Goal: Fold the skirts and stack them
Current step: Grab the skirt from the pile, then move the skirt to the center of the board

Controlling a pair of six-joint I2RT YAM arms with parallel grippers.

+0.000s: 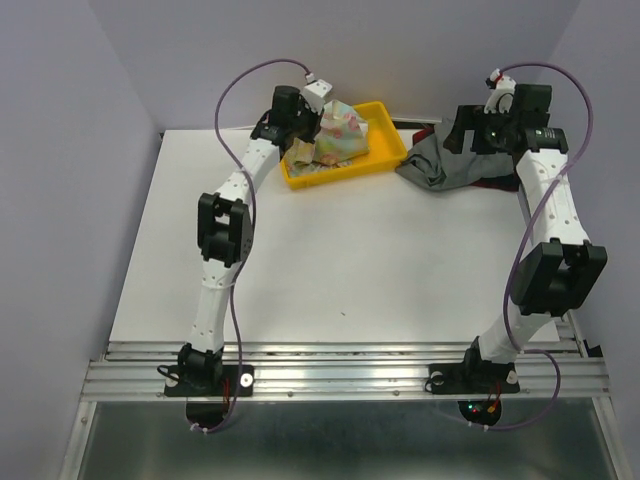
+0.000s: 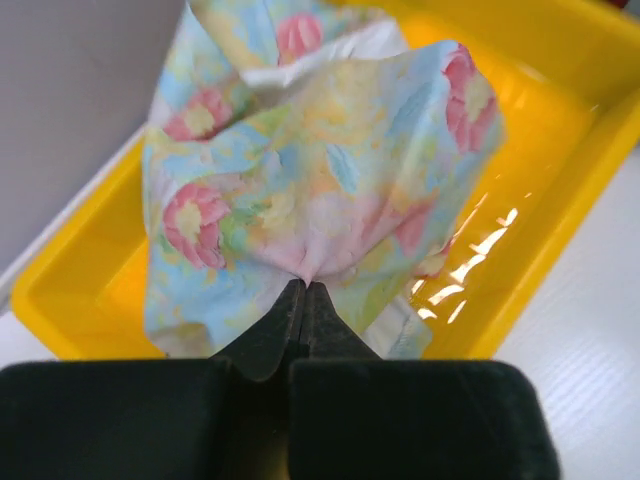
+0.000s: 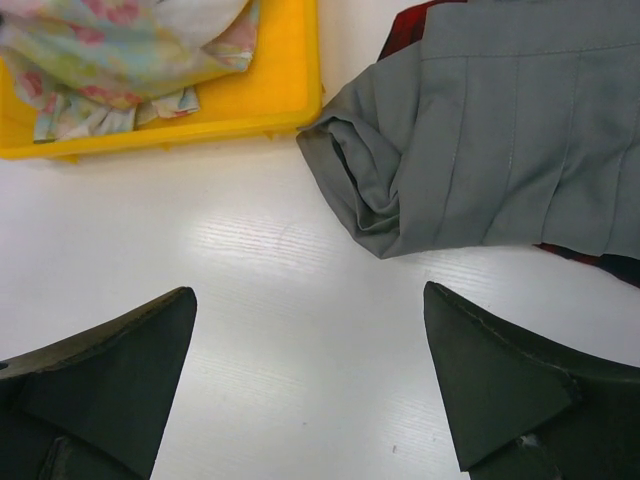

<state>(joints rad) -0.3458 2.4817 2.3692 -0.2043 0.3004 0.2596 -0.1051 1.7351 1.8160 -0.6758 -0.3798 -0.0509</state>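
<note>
Reaching across the white table point(image 1: 350, 270), the left gripper point(image 2: 303, 285) pinches the floral skirt point(image 2: 320, 180) over the yellow tray point(image 2: 560, 180). The right gripper point(image 3: 309, 290), spread wide, hovers beside the grey skirt point(image 3: 500, 130), which lies on the plaid skirt point(image 3: 405, 25). Pale walls point(image 1: 100, 60) stand on 3 sides.

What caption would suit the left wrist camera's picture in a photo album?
Left gripper shut on a pinch of the floral skirt, held bunched over the yellow tray.

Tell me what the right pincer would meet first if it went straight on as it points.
Most likely the bare white table, just short of the grey skirt's bunched edge; the open right pincer tilts down toward it, though depth is unclear.
</note>
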